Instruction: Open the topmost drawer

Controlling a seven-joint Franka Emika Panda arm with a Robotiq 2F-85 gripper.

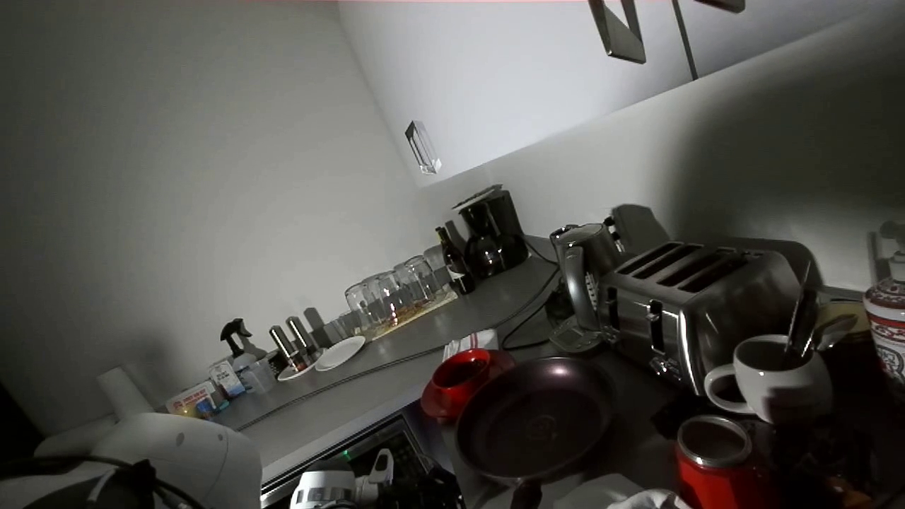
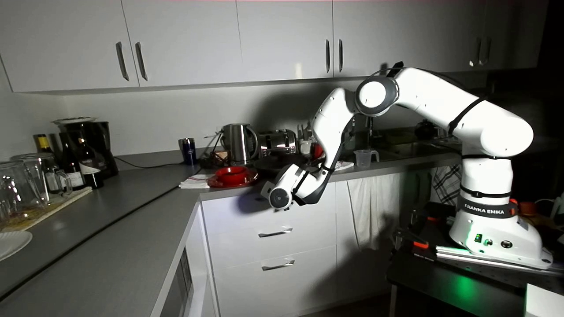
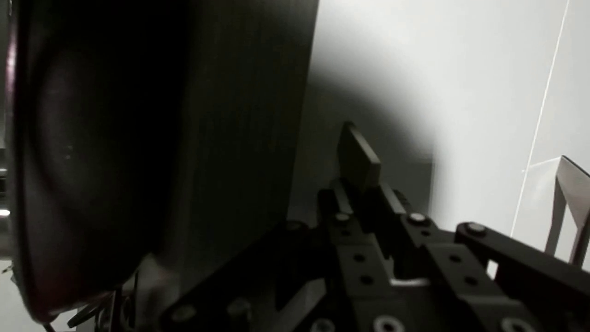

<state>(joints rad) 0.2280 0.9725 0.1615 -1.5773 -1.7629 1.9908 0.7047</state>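
Jaws narrow, the gripper [image 3: 366,191] held the seemingly rigid handle [image 3: 359,154] at its wrist-view twelve o'clock, a fit grip for the probably weighty topmost drawer [image 3: 465,92].

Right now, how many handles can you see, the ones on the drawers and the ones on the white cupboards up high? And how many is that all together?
Drawer handles: 2
Wall cupboard handles: 6
Total: 8 handles showing, counted in an exterior view
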